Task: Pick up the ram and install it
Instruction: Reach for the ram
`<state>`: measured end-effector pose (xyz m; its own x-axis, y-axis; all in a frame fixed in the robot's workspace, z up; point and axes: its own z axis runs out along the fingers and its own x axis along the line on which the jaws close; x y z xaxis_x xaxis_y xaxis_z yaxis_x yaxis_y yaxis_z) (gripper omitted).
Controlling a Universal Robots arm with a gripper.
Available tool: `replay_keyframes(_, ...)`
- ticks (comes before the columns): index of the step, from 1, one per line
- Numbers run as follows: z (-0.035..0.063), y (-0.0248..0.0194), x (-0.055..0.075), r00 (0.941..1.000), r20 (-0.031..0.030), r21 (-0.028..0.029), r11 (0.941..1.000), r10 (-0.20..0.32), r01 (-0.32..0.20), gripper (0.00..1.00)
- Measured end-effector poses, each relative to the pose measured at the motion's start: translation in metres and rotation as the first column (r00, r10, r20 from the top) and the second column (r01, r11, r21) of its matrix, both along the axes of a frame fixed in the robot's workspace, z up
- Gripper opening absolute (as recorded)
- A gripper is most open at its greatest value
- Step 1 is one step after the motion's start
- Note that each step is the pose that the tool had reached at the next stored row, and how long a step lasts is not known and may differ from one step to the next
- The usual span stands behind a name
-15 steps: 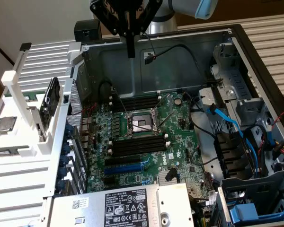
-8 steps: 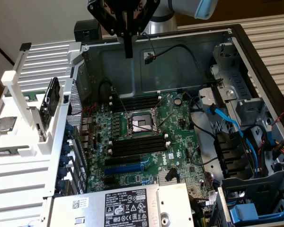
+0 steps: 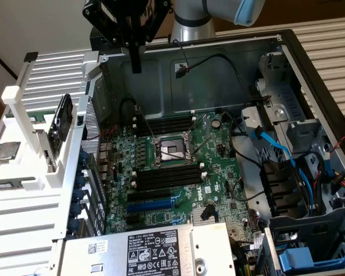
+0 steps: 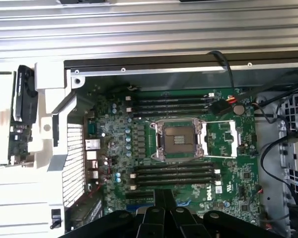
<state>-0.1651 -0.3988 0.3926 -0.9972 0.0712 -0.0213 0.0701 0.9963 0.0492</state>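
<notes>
**Item: ram install, state at this moment**

- **Gripper** [image 3: 137,64]: we find it high in the exterior view, above the far wall of the open computer case [image 3: 230,49]. Its fingers are pressed together with nothing between them, and it touches nothing.
- **Ram** [image 3: 60,123]: we take the green sticks at the exterior view's left to be this. They lie in the white rack [image 3: 14,95] just outside the case. They are well apart from the gripper, and we cannot make out their labels.
- **Motherboard** [image 3: 215,172]: it lies flat in the case, with the processor socket [image 3: 169,150] near the middle.
- **Memory slots** [image 3: 167,179]: these long black slots with white end clips sit in two banks, one on each side of the socket. We judge them unfilled, since no green stick stands in either bank.
- **Blue slot** [image 3: 152,202]: it lies nearer the camera than the memory slots and plays no part in the task.
- **Progress**: by our reckoning nothing is done yet. The ram has not been picked up and the install has not begun, so both steps remain.
</notes>
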Motion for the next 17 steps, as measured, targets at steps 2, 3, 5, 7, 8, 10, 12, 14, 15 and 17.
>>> replay_keyframes(2, 0.0000, 0.0000, -0.009, 1.0000, 0.0011, 0.0001, 1.0000, 0.000, 0.000, 0.10)
replay_keyframes(3, 0.0000, 0.0000, -0.014, 1.0000, 0.0019, 0.0001, 1.0000, 0.000, 0.000, 0.10)
replay_keyframes(5, 0.0000, 0.0000, -0.022, 1.0000, 0.0034, 0.0001, 1.0000, 0.000, 0.000, 0.10)
replay_keyframes(7, 0.0000, 0.0000, -0.029, 1.0000, 0.0048, 0.0001, 1.0000, 0.000, 0.000, 0.10)
replay_keyframes(8, 0.0000, 0.0000, -0.033, 1.0000, 0.0054, 0.0001, 1.0000, 0.000, 0.000, 0.10)
replay_keyframes(10, 0.0000, 0.0000, -0.042, 1.0000, 0.0061, 0.0000, 1.0000, 0.000, 0.000, 0.10)
replay_keyframes(12, 0.0000, 0.0000, -0.051, 1.0000, 0.0066, 0.0002, 1.0000, 0.000, 0.000, 0.10)
replay_keyframes(14, 0.0000, 0.0000, -0.060, 1.0000, 0.0067, 0.0006, 1.0000, 0.000, 0.000, 0.10)
replay_keyframes(15, 0.0000, 0.0000, -0.065, 1.0000, 0.0067, 0.0008, 1.0000, 0.000, 0.000, 0.10)
replay_keyframes(17, 0.0000, 0.0000, -0.074, 1.0000, 0.0067, 0.0009, 1.0000, 0.000, 0.000, 0.10)
